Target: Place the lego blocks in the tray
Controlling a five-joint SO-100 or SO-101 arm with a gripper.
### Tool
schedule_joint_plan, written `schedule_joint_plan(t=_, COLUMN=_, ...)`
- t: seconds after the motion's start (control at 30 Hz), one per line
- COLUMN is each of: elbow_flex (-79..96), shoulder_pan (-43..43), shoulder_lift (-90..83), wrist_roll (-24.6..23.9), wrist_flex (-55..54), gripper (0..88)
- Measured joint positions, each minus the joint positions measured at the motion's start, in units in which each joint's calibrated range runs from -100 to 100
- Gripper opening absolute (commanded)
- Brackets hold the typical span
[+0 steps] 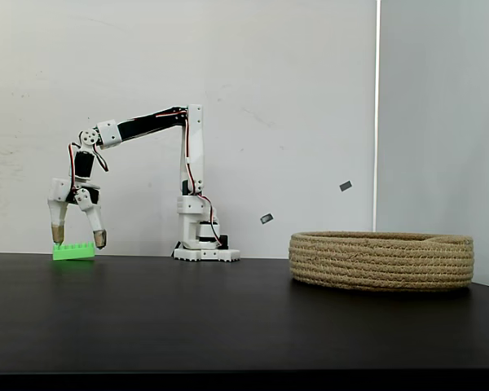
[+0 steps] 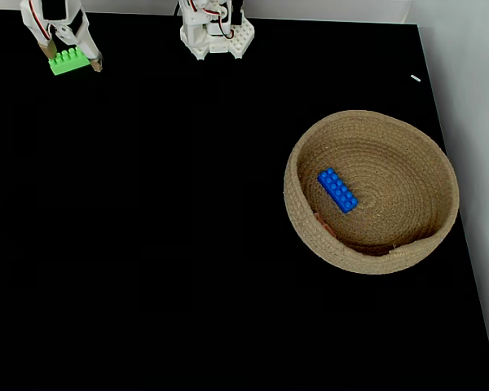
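Note:
A bright green lego block lies on the black table at the far left, also seen from above. My gripper hangs over it, open, one fingertip at each end of the block and the tips level with its studs. I cannot tell whether the tips touch it. The tray, a round coiled-rope basket, stands at the right. Inside the tray a blue lego block lies flat. A thin salmon-pink sliver shows against its inner left wall.
The arm's white base stands at the table's back edge, between the green block and the tray. A wide stretch of bare black tabletop separates them. White walls close off the back and the right side.

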Motion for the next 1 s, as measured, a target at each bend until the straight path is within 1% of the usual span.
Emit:
schedule_joint_plan(t=0.53, elbow_flex=-2.0, shoulder_pan=0.7, shoulder_lift=0.0, wrist_roll=0.1, wrist_flex=1.5, gripper=33.4)
schedule_joint_plan(t=1.0, elbow_flex=-2.1, shoulder_pan=-0.4, shoulder_lift=-1.8, wrist_roll=-0.4, wrist_flex=3.6, gripper=41.5)
